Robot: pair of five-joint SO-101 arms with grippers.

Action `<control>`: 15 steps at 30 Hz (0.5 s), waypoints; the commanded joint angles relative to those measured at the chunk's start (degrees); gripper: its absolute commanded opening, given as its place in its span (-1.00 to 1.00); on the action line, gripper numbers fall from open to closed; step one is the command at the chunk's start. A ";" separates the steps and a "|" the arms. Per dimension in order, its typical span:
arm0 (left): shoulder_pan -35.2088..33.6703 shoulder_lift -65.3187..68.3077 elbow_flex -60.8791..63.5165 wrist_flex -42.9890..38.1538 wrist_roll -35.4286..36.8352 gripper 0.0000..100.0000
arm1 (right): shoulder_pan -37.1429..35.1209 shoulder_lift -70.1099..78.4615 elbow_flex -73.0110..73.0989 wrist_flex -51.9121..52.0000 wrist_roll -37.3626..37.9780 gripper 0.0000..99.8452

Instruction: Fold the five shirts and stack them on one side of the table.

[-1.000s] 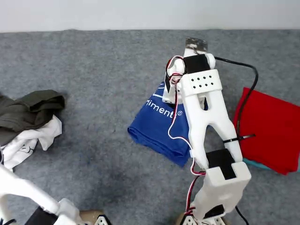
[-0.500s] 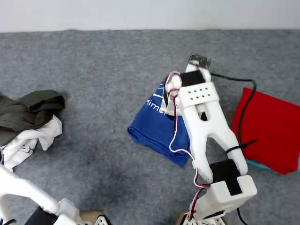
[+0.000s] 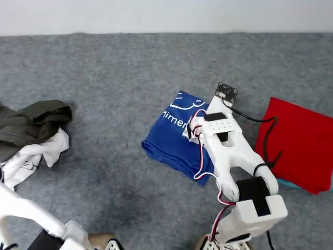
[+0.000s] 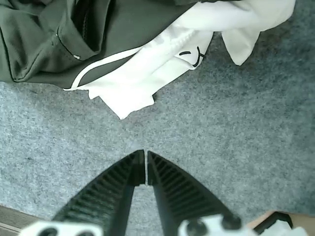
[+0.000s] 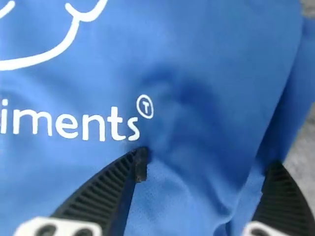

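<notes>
R gripper (image 5: 206,169), fingers spread wide w/ tips at the cloth of the folded blue shirt (image 3: 169,135) mid-table, is the nearer arm, red shirt (image 3: 299,143) just to the right; L gripper (image 4: 146,164) closed & empty, far left by the crumpled white shirt (image 4: 157,69).

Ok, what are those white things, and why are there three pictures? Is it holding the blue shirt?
They are two robot arms. One picture looks down on the grey table from above; the other two come from small cameras on each arm's wrist. The black toothed pincers are grippers, the robot's hands. The right gripper is open, its fingers touching the blue shirt, not pinching it yet. The left gripper is shut and empty, near a heap of a green shirt and a white shirt. A folded red shirt lies on the right.
</notes>
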 commanded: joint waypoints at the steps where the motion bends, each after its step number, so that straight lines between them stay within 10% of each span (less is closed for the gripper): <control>1: 0.26 -2.02 -0.84 -0.70 -0.44 -0.95 | 0.92 3.82 -0.35 -0.84 -0.18 -0.27; 11: 0.26 -2.02 -0.84 -0.70 -0.53 -0.95 | 3.12 13.05 -13.54 8.31 -0.09 -1.00; 15: 0.26 -2.02 -0.84 -0.70 -0.53 -0.95 | 3.38 11.65 -15.12 10.95 4.22 -0.98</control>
